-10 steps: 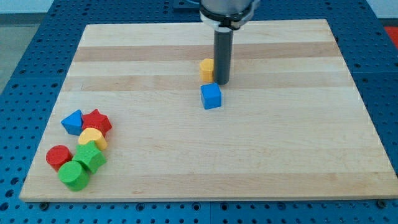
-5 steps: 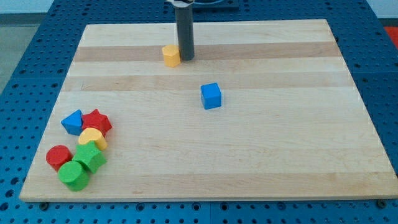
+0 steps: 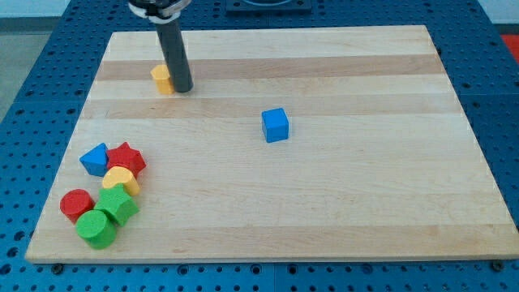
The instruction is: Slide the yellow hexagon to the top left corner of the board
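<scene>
Yellow hexagon [image 3: 162, 79] slid left, my tip [image 3: 181, 89] touching it.

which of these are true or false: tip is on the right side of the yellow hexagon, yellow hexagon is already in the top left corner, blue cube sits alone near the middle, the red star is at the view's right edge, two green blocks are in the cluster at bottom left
1. My tip is against the view's right side of the yellow hexagon. True.
2. The yellow hexagon is already in the board's top left corner. False: it is in the upper left part, short of the corner.
3. The blue cube sits alone near the board's middle. True.
4. The red star is at the view's right edge. False: it is in the cluster at the view's lower left.
5. Two green blocks are in that cluster. True.
</scene>
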Action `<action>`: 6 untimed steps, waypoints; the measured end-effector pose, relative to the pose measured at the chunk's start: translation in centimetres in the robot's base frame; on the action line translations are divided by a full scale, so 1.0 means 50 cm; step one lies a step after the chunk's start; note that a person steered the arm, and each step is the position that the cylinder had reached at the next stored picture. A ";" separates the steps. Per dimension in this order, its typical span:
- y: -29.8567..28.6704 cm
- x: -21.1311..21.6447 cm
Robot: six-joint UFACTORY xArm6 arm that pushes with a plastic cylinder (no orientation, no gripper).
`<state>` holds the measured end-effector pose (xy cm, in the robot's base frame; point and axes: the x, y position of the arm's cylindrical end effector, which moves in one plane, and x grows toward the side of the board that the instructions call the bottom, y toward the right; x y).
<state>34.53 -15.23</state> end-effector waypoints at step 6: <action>-0.149 -0.061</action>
<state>31.48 -22.67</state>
